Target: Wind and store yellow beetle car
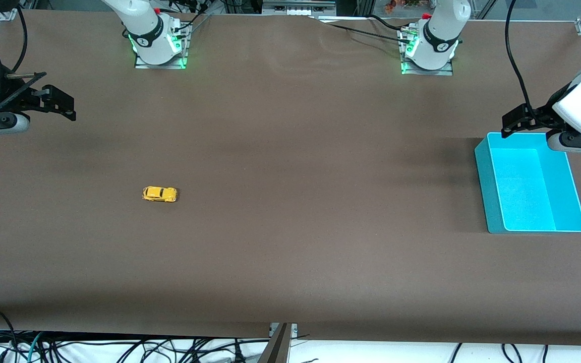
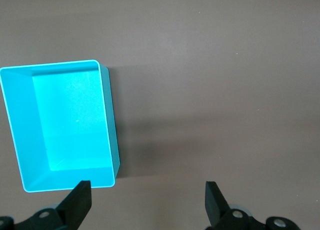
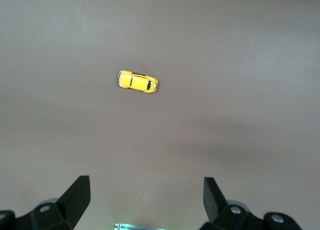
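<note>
The yellow beetle car (image 1: 159, 193) stands on its wheels on the brown table, toward the right arm's end; it also shows in the right wrist view (image 3: 137, 81). My right gripper (image 1: 66, 106) is open and empty, up in the air at that end of the table, well apart from the car; its jaws (image 3: 146, 185) frame bare table. The cyan bin (image 1: 482, 176) is empty at the left arm's end. My left gripper (image 1: 510, 123) is open and empty, hovering by the bin's edge nearest the robot bases. In the left wrist view (image 2: 147, 190) the bin (image 2: 22, 130) lies beside the jaws.
The brown table cover (image 1: 290, 151) runs wide between the car and the bin. Both robot bases stand along the table's edge farthest from the front camera. Cables hang below the table's nearest edge.
</note>
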Controlling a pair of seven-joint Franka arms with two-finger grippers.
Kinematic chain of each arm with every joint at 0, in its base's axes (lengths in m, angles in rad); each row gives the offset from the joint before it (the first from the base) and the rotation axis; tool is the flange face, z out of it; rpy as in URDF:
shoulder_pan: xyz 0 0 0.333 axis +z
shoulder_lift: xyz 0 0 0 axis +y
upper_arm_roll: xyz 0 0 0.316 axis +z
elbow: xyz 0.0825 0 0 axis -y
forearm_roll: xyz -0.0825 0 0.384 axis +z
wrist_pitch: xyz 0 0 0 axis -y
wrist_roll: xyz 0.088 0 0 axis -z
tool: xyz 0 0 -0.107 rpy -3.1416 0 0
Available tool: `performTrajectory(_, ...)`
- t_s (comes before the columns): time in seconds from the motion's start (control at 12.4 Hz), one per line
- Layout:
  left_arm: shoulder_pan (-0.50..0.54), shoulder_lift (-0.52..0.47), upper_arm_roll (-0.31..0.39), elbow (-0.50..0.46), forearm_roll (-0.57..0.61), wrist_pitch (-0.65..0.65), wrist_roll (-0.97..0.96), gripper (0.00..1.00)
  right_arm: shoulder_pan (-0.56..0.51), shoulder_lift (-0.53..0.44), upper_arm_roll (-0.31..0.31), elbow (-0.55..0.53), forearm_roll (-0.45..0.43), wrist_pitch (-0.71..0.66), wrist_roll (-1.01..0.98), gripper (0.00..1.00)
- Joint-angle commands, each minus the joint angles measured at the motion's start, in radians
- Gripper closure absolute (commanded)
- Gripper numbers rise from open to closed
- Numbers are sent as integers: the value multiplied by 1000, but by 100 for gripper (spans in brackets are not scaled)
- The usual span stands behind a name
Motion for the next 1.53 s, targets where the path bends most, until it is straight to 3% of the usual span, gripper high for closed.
performTrajectory(0.0,5,14,-3,32,-5,-19,5,0,-12,-1,7,19,4,-8,-13,0)
performTrajectory(1.45,5,14,-4,32,-3,-34,2,0,-12,-5,13,19,3,-8,-5,0)
